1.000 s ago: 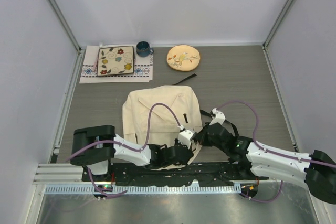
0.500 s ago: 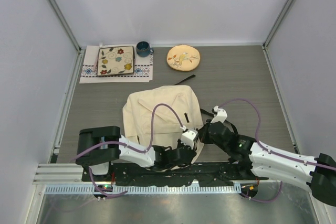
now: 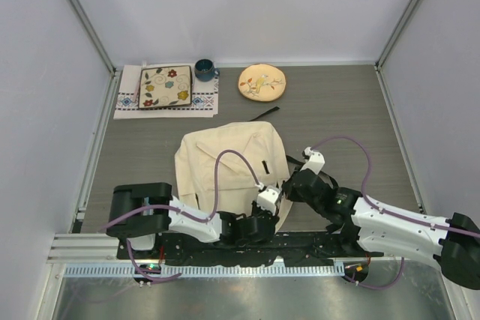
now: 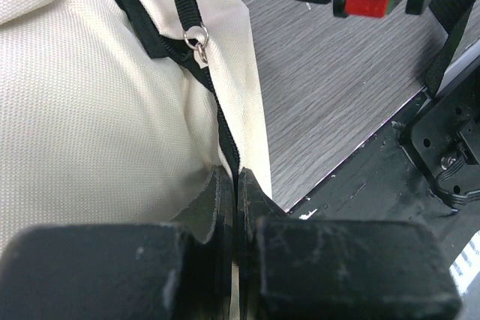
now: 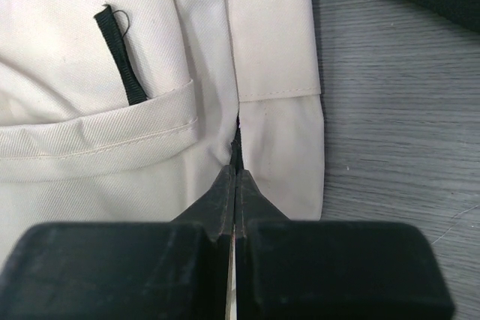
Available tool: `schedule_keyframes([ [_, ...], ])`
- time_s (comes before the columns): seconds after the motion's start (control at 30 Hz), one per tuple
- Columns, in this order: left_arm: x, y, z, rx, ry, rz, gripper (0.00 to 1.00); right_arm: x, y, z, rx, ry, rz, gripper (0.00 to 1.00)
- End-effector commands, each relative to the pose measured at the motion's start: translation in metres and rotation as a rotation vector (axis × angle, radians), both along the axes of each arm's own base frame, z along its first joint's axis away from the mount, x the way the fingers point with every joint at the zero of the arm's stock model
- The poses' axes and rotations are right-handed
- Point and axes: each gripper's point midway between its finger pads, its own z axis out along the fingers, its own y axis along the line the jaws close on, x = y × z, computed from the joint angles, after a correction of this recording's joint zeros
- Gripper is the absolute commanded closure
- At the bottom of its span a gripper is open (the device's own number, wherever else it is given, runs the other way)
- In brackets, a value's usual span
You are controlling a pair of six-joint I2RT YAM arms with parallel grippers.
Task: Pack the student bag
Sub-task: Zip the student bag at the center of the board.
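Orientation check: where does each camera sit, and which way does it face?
Top external: above, behind the bases, facing down on the table; left arm and right arm meet at the student bag.
Left wrist: on that wrist, facing along the left gripper, shut on the bag's edge.
Right wrist: likewise, along the right gripper, shut on the bag's zipper pull.
All show the bag.

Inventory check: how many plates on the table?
2: square floral plate on the cloth, far left; round yellowish plate right of the blue mug. The bag may hide more.

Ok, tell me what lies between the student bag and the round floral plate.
A black strap lies on the tabletop just past the student bag; the top external view shows it.
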Motion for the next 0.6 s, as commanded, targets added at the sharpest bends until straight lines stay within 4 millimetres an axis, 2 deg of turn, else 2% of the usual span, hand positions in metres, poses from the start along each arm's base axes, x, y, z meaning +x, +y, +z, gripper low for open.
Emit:
schedule_keyframes([
  [0.0,-0.034,0.05,-0.05,0.231,0.069,-0.099,1.0,0.056,-0.009,0.072,0.172,-0.234,-0.252,0.99],
  [0.13,-0.035,0.054,-0.04,0.203,0.067,-0.101,1.0,0.055,-0.012,0.07,0.194,-0.223,-0.271,0.99],
  [0.2,-0.033,0.065,-0.042,0.208,0.065,-0.084,1.0,0.051,-0.009,0.067,0.216,-0.206,-0.25,0.99],
  [0.23,-0.029,0.068,-0.034,0.181,0.063,-0.05,1.0,0.048,-0.009,0.06,0.212,-0.194,-0.237,0.99],
  [0.27,-0.026,0.08,-0.039,0.196,0.063,-0.027,1.0,0.044,-0.008,0.056,0.215,-0.179,-0.222,0.99],
  [0.4,-0.015,0.109,-0.03,0.179,0.055,0.069,1.0,0.02,0.005,0.04,0.259,-0.11,-0.103,0.99],
  [0.43,-0.01,0.12,-0.028,0.203,0.034,0.098,1.0,0.009,0.009,0.029,0.257,-0.071,-0.051,0.99],
  [0.47,-0.007,0.119,-0.014,0.168,0.023,0.108,1.0,0.004,0.015,0.028,0.273,-0.06,-0.012,0.99],
  [0.57,0.0,0.123,0.007,0.157,-0.028,0.112,1.0,-0.02,0.032,0.012,0.292,0.028,0.135,0.99],
])
